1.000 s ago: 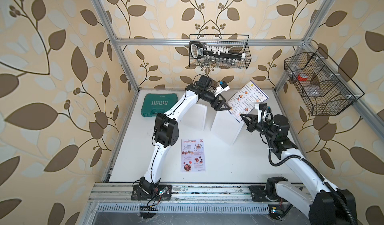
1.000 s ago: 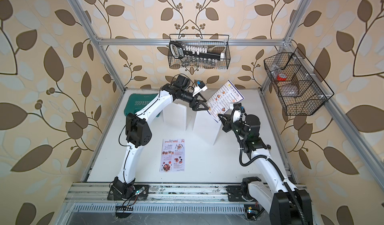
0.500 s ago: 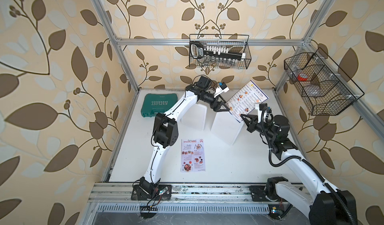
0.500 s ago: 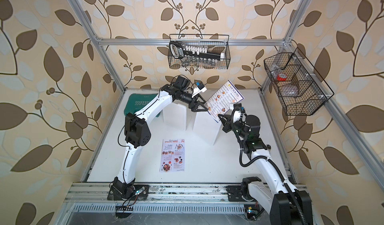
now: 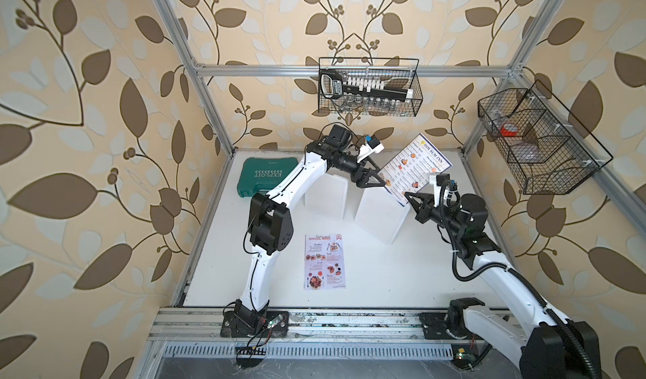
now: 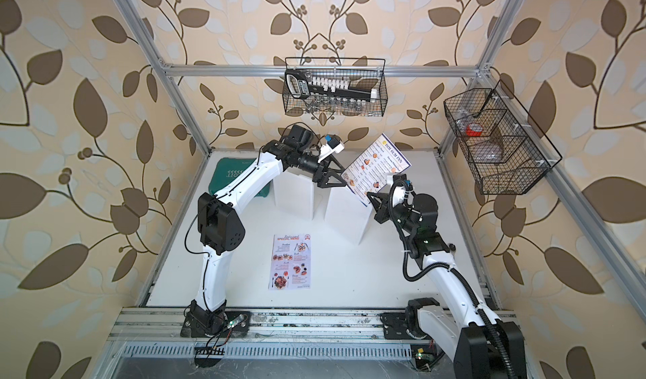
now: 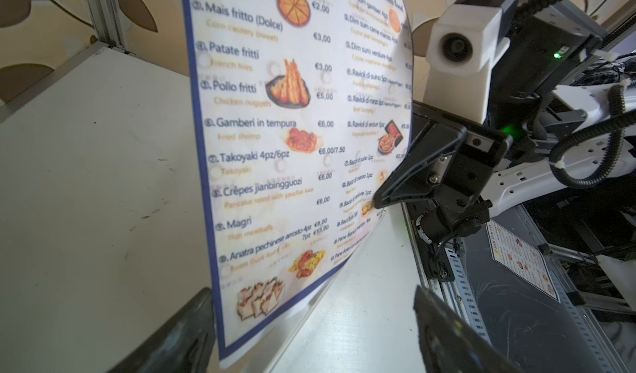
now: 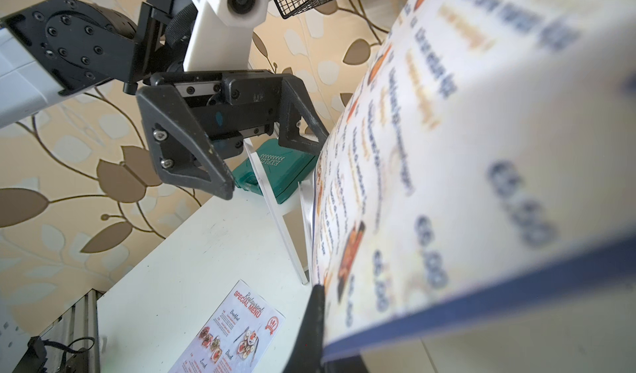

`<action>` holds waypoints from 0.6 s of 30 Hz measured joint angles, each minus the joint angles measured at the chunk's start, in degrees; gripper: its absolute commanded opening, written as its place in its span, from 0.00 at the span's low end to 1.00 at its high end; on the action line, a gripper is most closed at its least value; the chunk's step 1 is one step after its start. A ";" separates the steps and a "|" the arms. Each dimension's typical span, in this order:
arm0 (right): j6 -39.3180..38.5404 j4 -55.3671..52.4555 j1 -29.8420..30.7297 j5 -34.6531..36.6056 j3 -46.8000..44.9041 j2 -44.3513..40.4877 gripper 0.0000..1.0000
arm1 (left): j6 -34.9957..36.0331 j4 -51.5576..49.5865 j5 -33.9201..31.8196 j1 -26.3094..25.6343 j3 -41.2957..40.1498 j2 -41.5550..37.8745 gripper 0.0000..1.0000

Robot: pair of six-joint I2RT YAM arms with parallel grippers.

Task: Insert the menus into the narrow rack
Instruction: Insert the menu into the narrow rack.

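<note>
Hardly a shift vs a sec ago: L claw (image 5: 372, 184) stays spread around edge of Dim Sum Inn menu (image 5: 416, 165).
R claw (image 5: 407, 194) clamps its lower edge; Special Menu (image 5: 325, 262) flat, well apart from both.

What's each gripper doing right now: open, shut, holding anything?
Left gripper: open, jaws either side of the Dim Sum Inn menu corner, not clamped.
Right gripper: shut on the Dim Sum Inn menu.
</note>
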 measured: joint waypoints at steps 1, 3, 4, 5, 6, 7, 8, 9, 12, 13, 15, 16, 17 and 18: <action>0.00 0.00 0.00 0.00 0.00 0.00 0.00 | 0.00 0.00 0.00 0.00 -0.04 0.00 0.88; 0.00 0.00 0.00 -0.13 0.00 0.00 0.00 | 0.00 -0.04 0.00 0.00 -0.04 0.00 0.89; 0.00 0.00 0.00 -0.24 0.00 0.00 0.00 | 0.02 -0.07 0.02 0.00 -0.04 0.00 0.88; 0.00 0.00 0.00 -0.44 0.00 0.00 0.00 | 0.02 -0.09 0.02 -0.02 -0.04 0.00 0.88; 0.00 0.00 0.00 -0.55 0.00 0.00 0.00 | 0.02 -0.13 0.00 -0.02 -0.04 0.00 0.88; 0.00 -0.02 0.00 -0.76 0.00 0.00 0.00 | 0.02 -0.20 0.00 -0.11 -0.04 0.00 0.88; 0.00 -0.04 0.00 -0.87 0.00 0.00 0.00 | 0.00 -0.20 0.00 -0.15 -0.04 0.00 0.89; 0.00 -0.04 0.00 -0.92 0.00 0.00 0.00 | 0.02 -0.17 0.00 -0.24 -0.04 0.00 0.89; 0.00 -0.17 0.00 -1.27 0.00 0.00 0.00 | 0.02 -0.22 0.00 -0.48 -0.04 0.00 0.89; -0.02 -0.26 0.00 -1.29 0.00 0.00 0.00 | 0.02 -0.22 0.00 -0.68 -0.04 0.00 0.89; -0.02 -0.48 0.00 -1.27 0.00 0.00 0.00 | 0.02 -0.26 0.00 -0.83 -0.04 0.00 0.89; 0.00 -0.50 0.00 -1.27 0.00 0.00 0.00 | 0.02 -0.35 0.00 -0.98 -0.04 0.00 0.89; 0.00 -0.52 0.00 -1.27 0.00 0.00 0.00 | 0.04 -0.48 0.00 -1.07 -0.04 0.00 0.89; 0.00 -0.55 0.00 -1.27 0.00 -0.02 0.00 | 0.04 -0.50 0.00 -1.11 -0.04 0.00 0.89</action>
